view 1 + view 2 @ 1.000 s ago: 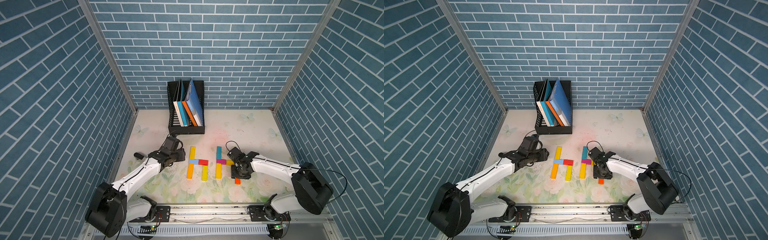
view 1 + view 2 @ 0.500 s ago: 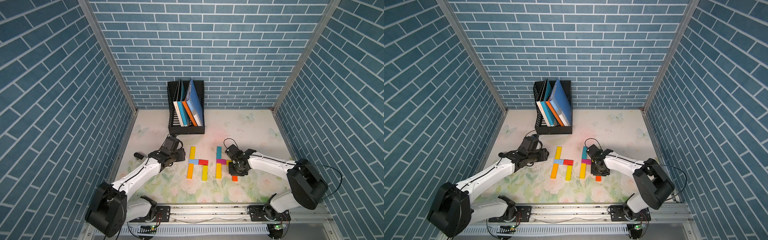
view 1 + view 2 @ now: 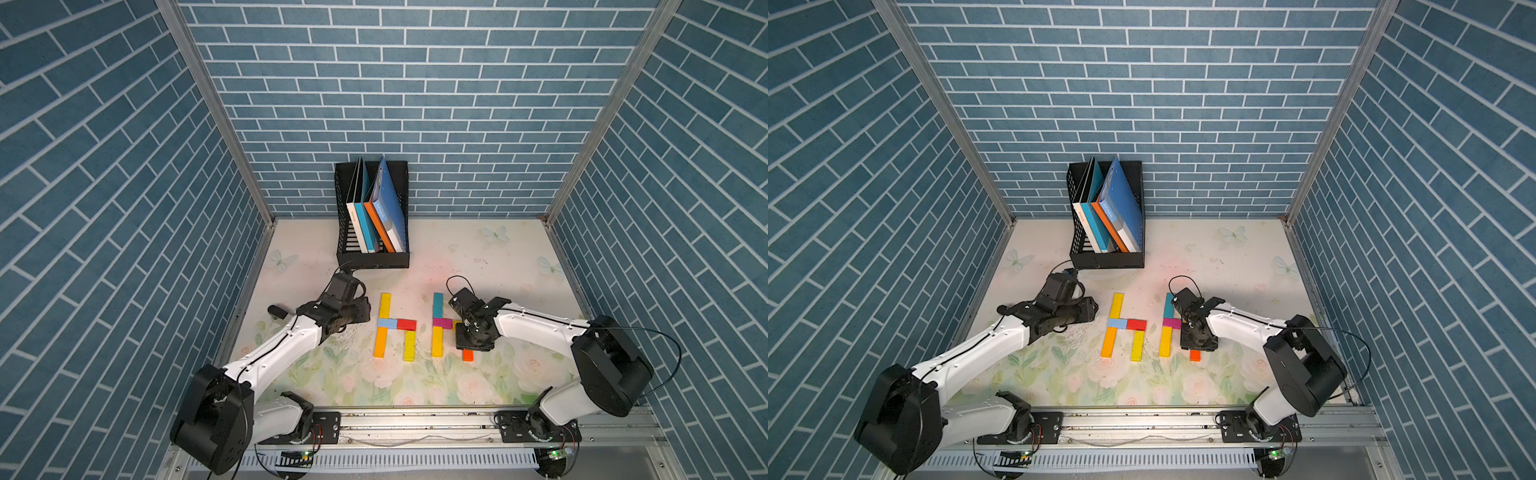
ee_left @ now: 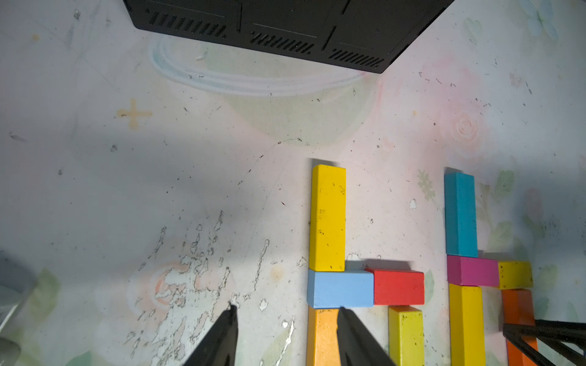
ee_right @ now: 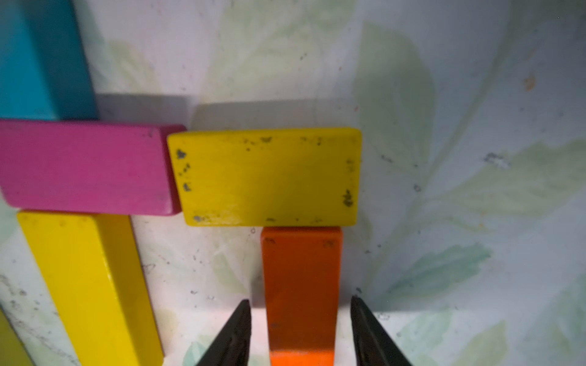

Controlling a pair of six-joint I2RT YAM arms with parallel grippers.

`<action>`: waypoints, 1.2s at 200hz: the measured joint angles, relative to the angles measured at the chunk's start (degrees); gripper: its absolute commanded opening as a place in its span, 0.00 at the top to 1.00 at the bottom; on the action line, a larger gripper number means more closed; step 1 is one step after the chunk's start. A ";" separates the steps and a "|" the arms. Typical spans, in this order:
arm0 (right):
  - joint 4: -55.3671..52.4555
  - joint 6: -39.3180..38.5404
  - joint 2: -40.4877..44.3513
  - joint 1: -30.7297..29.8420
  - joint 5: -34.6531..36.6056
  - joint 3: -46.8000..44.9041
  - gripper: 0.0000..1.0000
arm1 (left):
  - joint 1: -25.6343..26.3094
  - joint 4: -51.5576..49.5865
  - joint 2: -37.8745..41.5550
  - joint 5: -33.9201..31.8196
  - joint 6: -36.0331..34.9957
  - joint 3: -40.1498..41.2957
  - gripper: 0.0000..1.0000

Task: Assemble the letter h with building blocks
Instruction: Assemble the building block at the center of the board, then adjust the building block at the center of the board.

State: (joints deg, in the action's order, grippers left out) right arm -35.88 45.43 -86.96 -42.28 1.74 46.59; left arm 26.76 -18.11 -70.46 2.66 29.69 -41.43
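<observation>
Right wrist view is showing the right gripper (image 5: 299, 301) straddling the orange block (image 5: 301, 279), its jaws standing apart with a sliver of counter (image 5: 475, 95) showing on either side, so nothing is being clamped. This orange block is lying flat, its far end butting against the short yellow block (image 5: 266, 177), which is sitting against the magenta block (image 5: 85, 168) on its left. With the teal block (image 3: 437, 304) and the long yellow block (image 3: 436, 341) forming the stem, these are making up the letter h (image 3: 441, 322), lying on the near half of the counter, right of centre. In both top views a second h (image 3: 386, 323) of yellow, light blue, red and orange blocks is lying just left of it, a narrow gap between them. Beside that second h, on its left, the left gripper (image 4: 287, 312) is hovering with jaws apart, holding nothing; one finger is overlapping the orange stem piece (image 4: 322, 336) in the left wrist view, and I cannot tell whether it is touching. Farther back, a black file rack (image 3: 372, 259) is holding upright books (image 3: 374, 216).
</observation>
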 measured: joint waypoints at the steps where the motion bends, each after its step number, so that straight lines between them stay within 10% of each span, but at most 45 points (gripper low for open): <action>1: -0.02 -0.02 0.02 0.00 -0.02 0.00 0.37 | 0.00 0.00 0.00 0.00 0.00 0.00 0.45; 90: 3.87 -0.46 4.11 7.43 -1.64 2.54 0.11 | 0.00 0.00 0.00 0.02 0.00 0.00 0.45; 240: 12.26 -0.92 -2.95 8.96 -7.48 2.56 0.10 | 0.00 0.00 -0.02 0.04 -0.02 0.00 0.45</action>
State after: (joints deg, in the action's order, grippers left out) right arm -23.62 44.51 -89.91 -33.32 -5.74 49.15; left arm 26.76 -18.11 -70.48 2.70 29.67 -41.43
